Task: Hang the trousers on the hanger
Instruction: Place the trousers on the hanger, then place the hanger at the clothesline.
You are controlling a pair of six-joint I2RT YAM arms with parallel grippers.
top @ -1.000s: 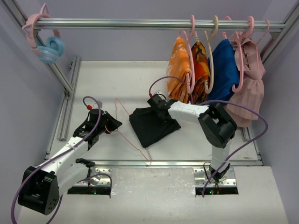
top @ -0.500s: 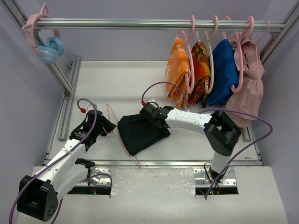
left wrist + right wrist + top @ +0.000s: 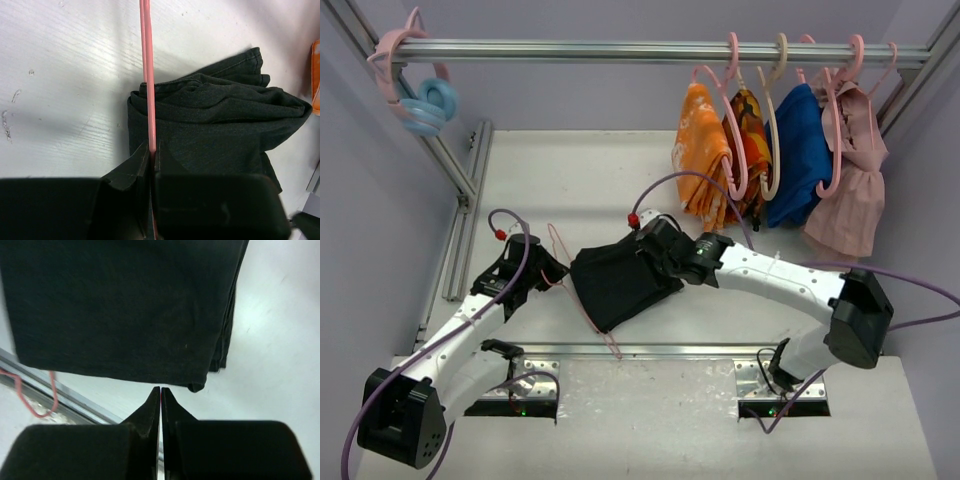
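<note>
The black trousers (image 3: 618, 285) lie folded on the table; they also show in the left wrist view (image 3: 215, 130) and the right wrist view (image 3: 115, 305). The pale pink hanger (image 3: 605, 338) lies at their left edge, part of it hidden by the fabric. My left gripper (image 3: 548, 272) is shut on the hanger wire (image 3: 146, 60), which runs over the trousers' left edge and between the tips (image 3: 151, 147). My right gripper (image 3: 650, 258) sits at the trousers' upper right edge. In its wrist view it (image 3: 160, 389) is shut, its tips just off the fabric edge. A hanger bend (image 3: 27, 402) shows at lower left.
A rail across the back carries orange patterned cloths (image 3: 705, 150), a blue garment (image 3: 800, 150), a pink garment (image 3: 850, 190) and a beige hanger (image 3: 775, 100). Pink headphones with pale blue ear pads hang at the far left. A metal frame post (image 3: 455, 180) stands left.
The right gripper has slid the trousers left against the hanger, and its arm has stretched out. The left gripper has shifted slightly left with the hanger.
</note>
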